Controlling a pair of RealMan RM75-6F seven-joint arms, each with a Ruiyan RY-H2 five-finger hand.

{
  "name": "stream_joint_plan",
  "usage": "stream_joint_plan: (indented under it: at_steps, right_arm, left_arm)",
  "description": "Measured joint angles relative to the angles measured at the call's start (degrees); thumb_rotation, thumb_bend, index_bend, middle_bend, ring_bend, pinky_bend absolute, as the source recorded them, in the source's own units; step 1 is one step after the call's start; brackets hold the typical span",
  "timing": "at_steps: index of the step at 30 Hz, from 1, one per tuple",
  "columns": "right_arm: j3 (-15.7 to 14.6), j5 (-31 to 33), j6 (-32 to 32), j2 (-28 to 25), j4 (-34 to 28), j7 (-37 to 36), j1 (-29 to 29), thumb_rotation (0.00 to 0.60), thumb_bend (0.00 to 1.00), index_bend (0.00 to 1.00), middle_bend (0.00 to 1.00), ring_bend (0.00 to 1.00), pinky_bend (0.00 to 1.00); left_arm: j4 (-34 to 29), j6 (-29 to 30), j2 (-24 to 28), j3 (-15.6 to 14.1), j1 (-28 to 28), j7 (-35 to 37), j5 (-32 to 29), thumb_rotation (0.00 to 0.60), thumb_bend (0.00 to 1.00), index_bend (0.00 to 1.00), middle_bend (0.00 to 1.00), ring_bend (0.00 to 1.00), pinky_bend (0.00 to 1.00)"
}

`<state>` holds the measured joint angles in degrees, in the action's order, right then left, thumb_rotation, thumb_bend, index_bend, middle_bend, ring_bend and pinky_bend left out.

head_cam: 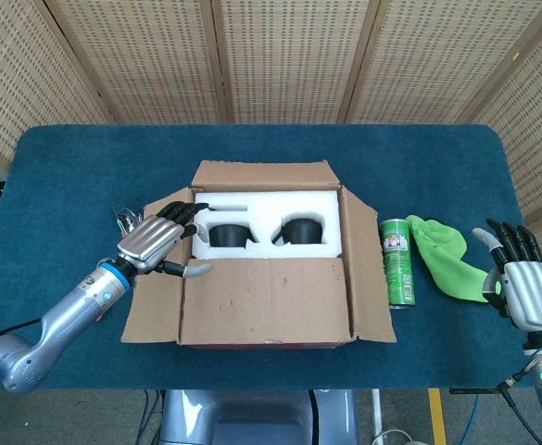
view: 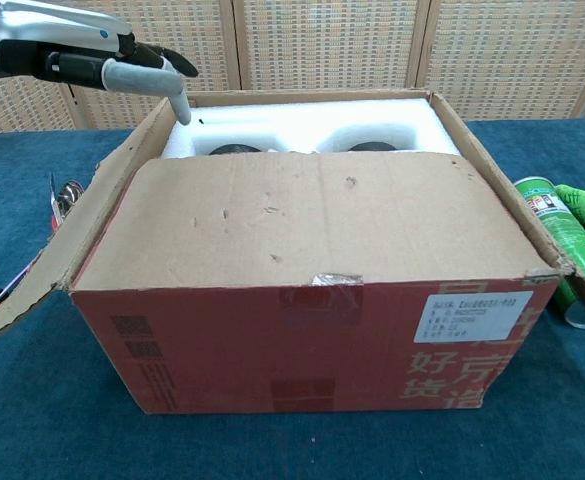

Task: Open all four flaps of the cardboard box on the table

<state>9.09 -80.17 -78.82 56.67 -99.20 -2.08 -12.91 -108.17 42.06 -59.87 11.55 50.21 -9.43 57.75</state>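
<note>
Roughly, the cardboard box (head_cam: pixel 269 250) in the middle of the head view is three parts open: its left, far and right flaps are folded out, showing white foam (head_cam: pixel 266 222) inside, while the near flap (head_cam: pixel 267 300) lies flat over the front half and is left to lift. The left hand (head_cam: pixel 159 240) hovers at the box's left edge, fingers loosely spread, holding nothing. The right hand (head_cam: pixel 521 283) waits at lower right, fingers apart and empty.
</note>
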Motion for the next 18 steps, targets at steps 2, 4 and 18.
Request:
stream_joint_plan:
  at_steps: [2, 4, 18]
  right_arm:
    - [0.0, -0.1, 0.0, 0.0, 0.0, 0.0, 0.0, 0.6, 0.93, 0.14, 0.07, 0.0, 0.0]
    - [0.0, -0.1, 0.0, 0.0, 0.0, -0.1, 0.0, 0.6, 0.93, 0.14, 0.07, 0.0, 0.0]
    - [0.0, 0.2, -0.3, -0.4, 0.4, -1.1, 0.5, 0.6, 0.93, 0.14, 0.07, 0.0, 0.0]
  left_arm:
    - [0.0, -0.1, -0.5, -0.4, 0.3, -0.3, -0.3, 0.097, 0.16, 0.33, 0.0, 0.0, 0.0]
    - [-0.1, -0.2, -0.9, -0.6, 0.5, -0.6, -0.5, 0.096, 0.16, 0.33, 0.0, 0.0, 0.0]
    - [-0.2, 0.4, -3.3, -2.6, 2.5, -4.9, -2.4, 0.087, 0.15, 0.33, 0.0, 0.0, 0.0]
